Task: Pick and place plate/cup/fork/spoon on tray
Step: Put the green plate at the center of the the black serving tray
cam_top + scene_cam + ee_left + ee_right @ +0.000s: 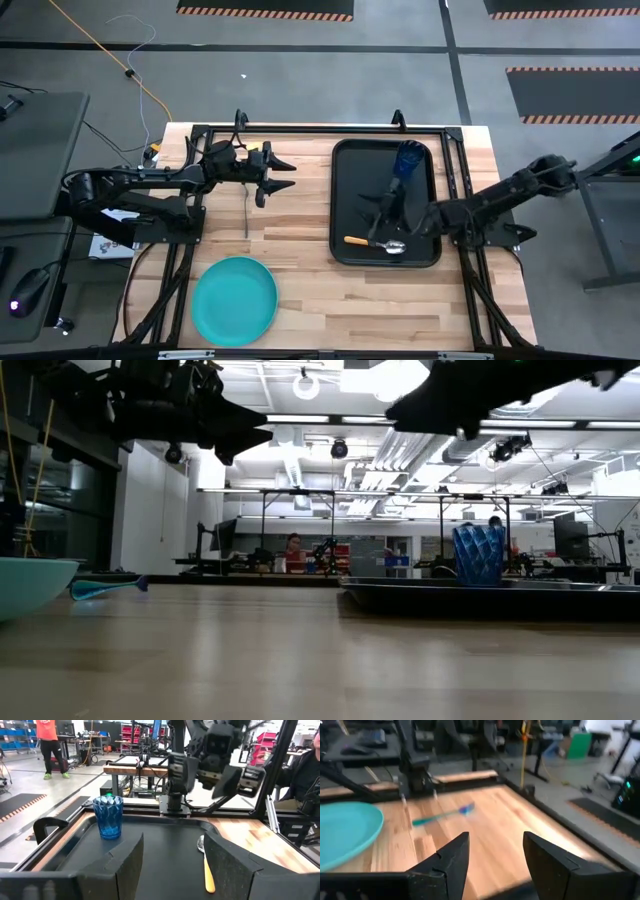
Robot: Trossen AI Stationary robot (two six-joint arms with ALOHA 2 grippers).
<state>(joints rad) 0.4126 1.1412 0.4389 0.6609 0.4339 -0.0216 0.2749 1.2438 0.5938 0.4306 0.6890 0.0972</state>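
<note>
We see the tray (436,205) on the right half of the table (300,230), already holding two things. The cup (406,160) stands upright in the tray's far corner, and the spoon (374,243) lies flat near the tray's near edge, its orange handle pointing toward the table's middle and its silver bowl toward the right arm.

The right gripper (372,212) hangs over the middle of the tray, between cup and spoon, above the tray floor and touching neither. Its fingers (451,858) stand apart with nothing between them; in the right wrist view we look past them across bare wood to the fork and the plate.

The left gripper (278,173) sits over the far left part of the table, well apart from the tray. Its fingers (125,860) are also spread and empty. From the low view both grippers ride high above the tabletop.

The fork (247,215) lies flat on the wood below the left gripper in the high view, running roughly from far to near, left of the tray and clear of it. In the low view it shows as a thin bluish sliver (105,588) on the table just beside the plate's rim.

The plate (234,300) rests on the near left part of the table, well apart from the tray and from both grippers, right way up and empty.

A person (49,745) stands on the floor beyond the table in the left wrist view.
</note>
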